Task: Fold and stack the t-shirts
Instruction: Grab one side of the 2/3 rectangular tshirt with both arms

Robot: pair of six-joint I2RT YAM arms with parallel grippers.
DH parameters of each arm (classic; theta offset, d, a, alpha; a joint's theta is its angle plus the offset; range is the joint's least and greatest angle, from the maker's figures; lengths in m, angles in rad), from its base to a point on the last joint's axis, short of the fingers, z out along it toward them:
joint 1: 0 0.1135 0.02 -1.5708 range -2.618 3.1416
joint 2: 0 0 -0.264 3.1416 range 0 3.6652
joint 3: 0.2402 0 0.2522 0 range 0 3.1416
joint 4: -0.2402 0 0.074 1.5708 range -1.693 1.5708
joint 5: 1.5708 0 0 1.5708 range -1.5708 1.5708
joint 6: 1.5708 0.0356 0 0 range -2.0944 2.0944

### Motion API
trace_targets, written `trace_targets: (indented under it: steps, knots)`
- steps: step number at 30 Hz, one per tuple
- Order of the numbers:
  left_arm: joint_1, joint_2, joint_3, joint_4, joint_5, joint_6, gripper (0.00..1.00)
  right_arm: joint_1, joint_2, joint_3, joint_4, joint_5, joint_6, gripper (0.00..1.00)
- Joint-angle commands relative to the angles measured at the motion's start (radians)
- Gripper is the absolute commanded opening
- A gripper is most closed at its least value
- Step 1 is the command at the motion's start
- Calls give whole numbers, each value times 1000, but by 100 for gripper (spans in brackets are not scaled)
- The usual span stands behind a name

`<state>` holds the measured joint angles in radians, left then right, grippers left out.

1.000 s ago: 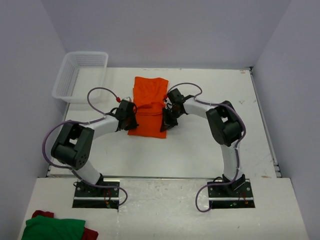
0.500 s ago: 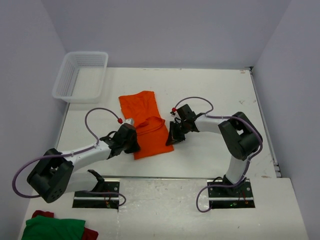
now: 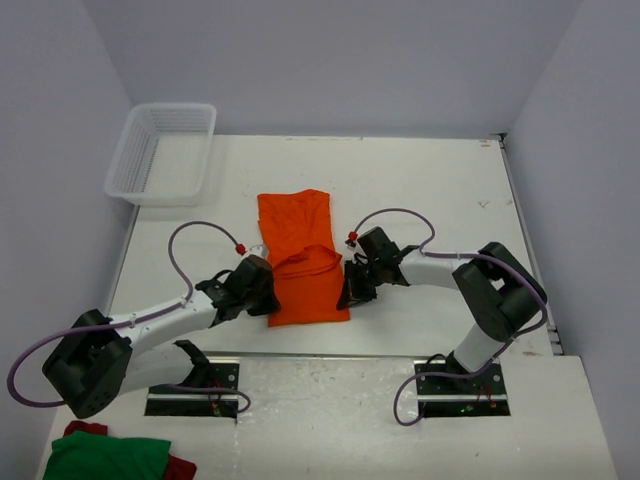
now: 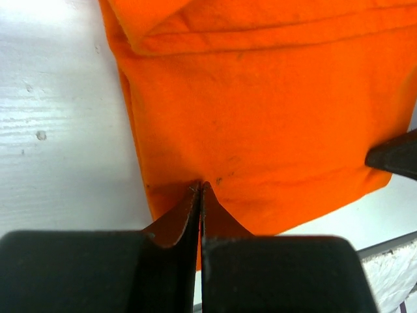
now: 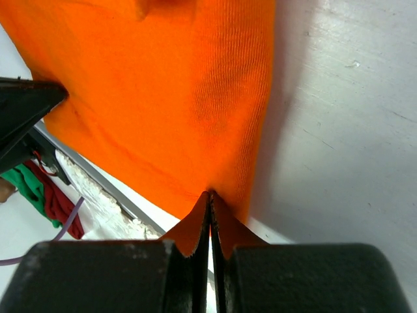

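Orange t-shirt (image 3: 300, 265), folded lengthwise and creased, is pinched by left tool (image 4: 201, 186) and right tool (image 5: 209, 194).

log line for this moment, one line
step: fold | left gripper: shut on t-shirt near-left corner | right gripper: shut on near-right corner
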<state>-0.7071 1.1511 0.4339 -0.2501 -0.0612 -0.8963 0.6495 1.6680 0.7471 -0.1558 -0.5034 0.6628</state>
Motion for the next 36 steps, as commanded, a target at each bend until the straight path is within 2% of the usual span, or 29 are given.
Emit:
trace_targets:
  steps: [1, 5, 12, 17, 36]
  knots:
    - [-31, -33, 69, -55, -37, 34, 0, 1, 9, -11, -59, 89, -14, 0]
    - [-42, -16, 188, -51, -52, 85, 0, 7, 36, -5, -44, 82, -12, 0]
    - [-42, 202, 315, 0, -77, 163, 0, 19, 61, -2, -28, 74, -9, 0]
    - [-42, 344, 354, 55, -72, 177, 0, 22, 62, -5, -27, 77, -9, 0]
    - [-40, 535, 474, 68, -141, 215, 0, 29, 82, -20, -4, 60, 0, 0]
